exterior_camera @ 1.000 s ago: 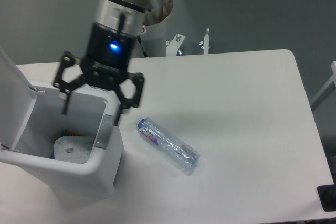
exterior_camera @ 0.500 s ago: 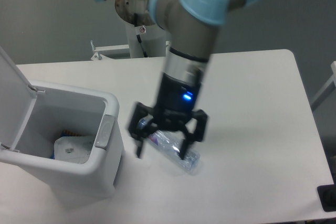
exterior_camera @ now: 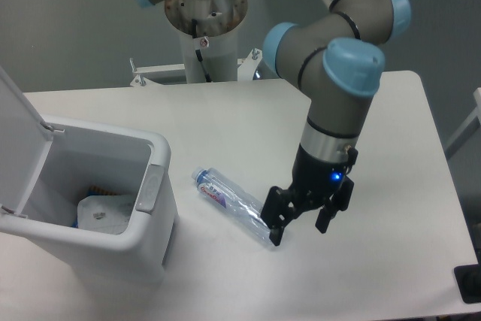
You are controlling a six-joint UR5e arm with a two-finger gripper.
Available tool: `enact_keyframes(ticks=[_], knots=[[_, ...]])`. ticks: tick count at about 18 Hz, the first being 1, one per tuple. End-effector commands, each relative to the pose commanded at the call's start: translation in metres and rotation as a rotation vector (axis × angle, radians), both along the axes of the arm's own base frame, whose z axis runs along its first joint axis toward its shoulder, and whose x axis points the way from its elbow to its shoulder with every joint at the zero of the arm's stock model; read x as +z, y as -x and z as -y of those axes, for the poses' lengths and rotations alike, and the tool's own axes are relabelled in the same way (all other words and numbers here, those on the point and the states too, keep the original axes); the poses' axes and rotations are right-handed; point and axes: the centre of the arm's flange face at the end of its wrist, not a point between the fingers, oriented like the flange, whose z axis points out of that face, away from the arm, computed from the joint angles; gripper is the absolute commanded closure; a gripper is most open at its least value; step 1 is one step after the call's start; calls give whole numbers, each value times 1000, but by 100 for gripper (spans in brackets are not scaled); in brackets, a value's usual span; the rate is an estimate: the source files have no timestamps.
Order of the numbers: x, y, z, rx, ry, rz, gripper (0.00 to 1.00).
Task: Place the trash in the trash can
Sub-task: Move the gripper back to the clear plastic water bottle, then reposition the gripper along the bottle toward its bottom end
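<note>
The gripper (exterior_camera: 301, 225) hangs with fingers (exterior_camera: 275, 232) spread apart, empty, high above the bottle's (exterior_camera: 239, 208) 4 o'clock end. The wrapper (exterior_camera: 101, 214) lies inside the open trash can (exterior_camera: 146, 231).

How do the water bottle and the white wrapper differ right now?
The water bottle lies on the table, outside the trash can; the wrapper already sits inside it. The bottle is clear, long and labelled; the wrapper is white, opaque and smaller. The pincer holds neither.

The trash can (exterior_camera: 146, 242) stands left on the table (exterior_camera: 376, 125), wrapper (exterior_camera: 101, 214) inside, bottle (exterior_camera: 239, 207) just right, gripper (exterior_camera: 302, 225) at its far end.
</note>
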Motion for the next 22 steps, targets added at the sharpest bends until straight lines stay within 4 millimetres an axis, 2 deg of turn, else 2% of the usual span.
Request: enact_keyframes(ticks=[3, 6, 12, 18, 20, 22], knots=[[-28, -4, 2, 3, 106, 65, 0], [-50, -11, -5, -9, 154, 104, 0], [-88, -29, -6, 18, 270, 145, 0], [-113, -30, -12, 39, 338, 137, 0], [-122, -40, -21, 18, 372, 122, 0], [-124, -42, -21, 16, 378, 121, 0]])
